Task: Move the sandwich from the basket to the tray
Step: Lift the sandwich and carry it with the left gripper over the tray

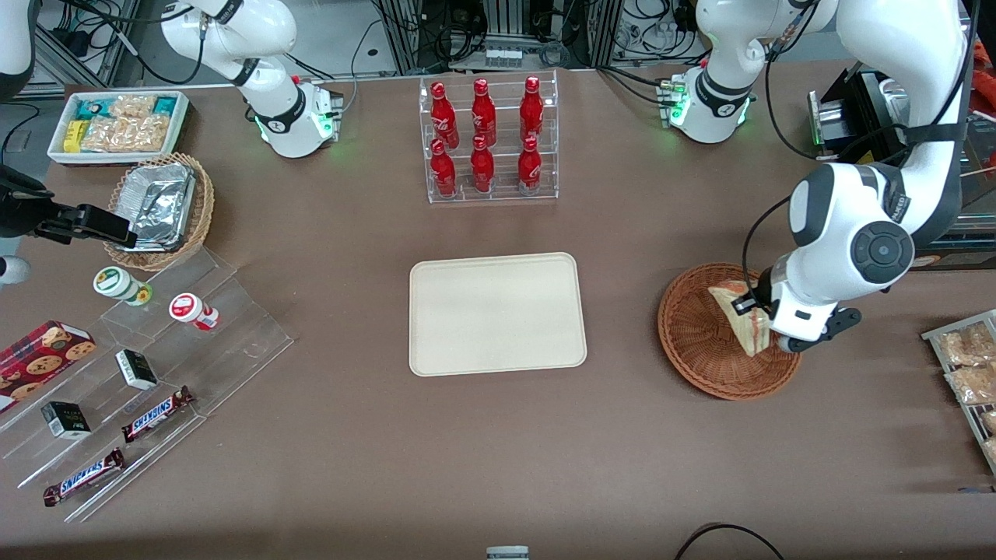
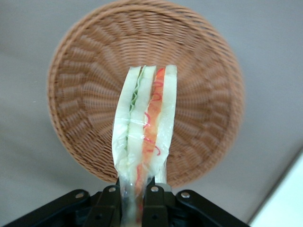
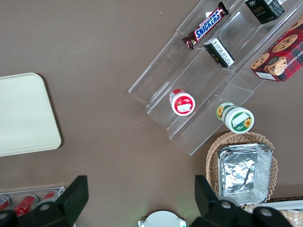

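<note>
My left gripper (image 1: pixel 766 325) is shut on the clear-wrapped sandwich (image 1: pixel 741 319) and holds it just above the reddish-brown wicker basket (image 1: pixel 700 342), over the part of the basket toward the working arm's end. In the left wrist view the black fingers (image 2: pixel 154 198) pinch the sandwich (image 2: pixel 144 127) at one end, its green and red filling layers showing, with the basket (image 2: pixel 199 90) below it. The cream-beige tray (image 1: pixel 496 313) lies flat and bare at the table's middle, beside the basket toward the parked arm's end; it also shows in the right wrist view (image 3: pixel 23 116).
A clear rack of red bottles (image 1: pixel 488 140) stands farther from the front camera than the tray. Snack packets on a rack (image 1: pixel 969 373) lie at the working arm's end. A clear stepped stand (image 1: pixel 148 373) with candy bars and cups, a foil-filled tan basket (image 1: pixel 159 204) and a white snack bin (image 1: pixel 117 124) lie toward the parked arm's end.
</note>
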Action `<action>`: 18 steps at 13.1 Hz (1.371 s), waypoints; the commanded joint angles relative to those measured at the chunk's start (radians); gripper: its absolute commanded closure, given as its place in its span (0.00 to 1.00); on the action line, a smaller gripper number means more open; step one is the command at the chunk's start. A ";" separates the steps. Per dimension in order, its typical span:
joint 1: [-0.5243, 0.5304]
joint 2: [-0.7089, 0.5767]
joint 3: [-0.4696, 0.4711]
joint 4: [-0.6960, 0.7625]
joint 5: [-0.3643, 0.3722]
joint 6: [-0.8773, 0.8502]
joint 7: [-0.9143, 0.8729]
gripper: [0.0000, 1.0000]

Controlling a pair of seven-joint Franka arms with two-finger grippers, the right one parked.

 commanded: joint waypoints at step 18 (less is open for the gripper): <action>-0.558 0.534 -0.117 0.616 0.123 -0.020 -0.433 1.00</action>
